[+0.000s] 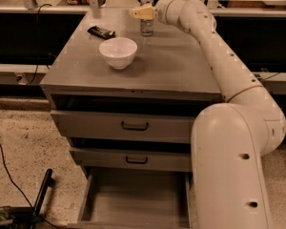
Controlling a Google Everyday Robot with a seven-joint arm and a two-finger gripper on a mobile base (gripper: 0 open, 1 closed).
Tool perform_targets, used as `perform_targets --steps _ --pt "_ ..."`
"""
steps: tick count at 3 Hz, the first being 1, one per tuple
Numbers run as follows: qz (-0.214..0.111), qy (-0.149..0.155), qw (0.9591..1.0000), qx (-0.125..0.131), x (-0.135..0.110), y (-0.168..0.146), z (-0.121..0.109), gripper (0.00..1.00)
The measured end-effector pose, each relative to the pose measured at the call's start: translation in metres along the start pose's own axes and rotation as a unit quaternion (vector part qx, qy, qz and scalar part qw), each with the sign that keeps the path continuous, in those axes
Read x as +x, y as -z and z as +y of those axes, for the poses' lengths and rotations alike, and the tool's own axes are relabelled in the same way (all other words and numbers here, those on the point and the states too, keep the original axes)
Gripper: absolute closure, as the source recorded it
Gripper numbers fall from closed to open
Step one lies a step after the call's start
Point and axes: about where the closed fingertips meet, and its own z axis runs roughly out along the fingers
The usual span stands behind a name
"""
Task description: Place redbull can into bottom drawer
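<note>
The redbull can stands upright at the back of the grey cabinet top, right of the white bowl. My gripper reaches in from the right on the long white arm and sits right at the can's top, hiding the part just below its upper end. The bottom drawer is pulled out at floor level, showing a plain grey inside with nothing in it.
A white bowl stands on the cabinet top near the middle-left. A dark snack bar lies at the back left. The two upper drawers stand slightly ajar. My arm's white base stands right of the drawers. Cables lie on the floor at left.
</note>
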Motion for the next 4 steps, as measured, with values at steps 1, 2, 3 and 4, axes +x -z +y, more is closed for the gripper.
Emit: perform_targets --steps 1,2,3,4 --pt "0.006 -0.003 1.0 -0.004 0.01 -0.0117 0.0042 0.01" --pt "0.006 -0.004 1.0 -0.005 0.0126 -0.0167 0.0047 0.23" --pt "0.004 -0.009 0.9999 -0.007 0.0131 -0.0177 0.0048 0.46" --pt "0.0 -0.013 0.9998 -0.013 0.0096 -0.0144 0.0056 0.7"
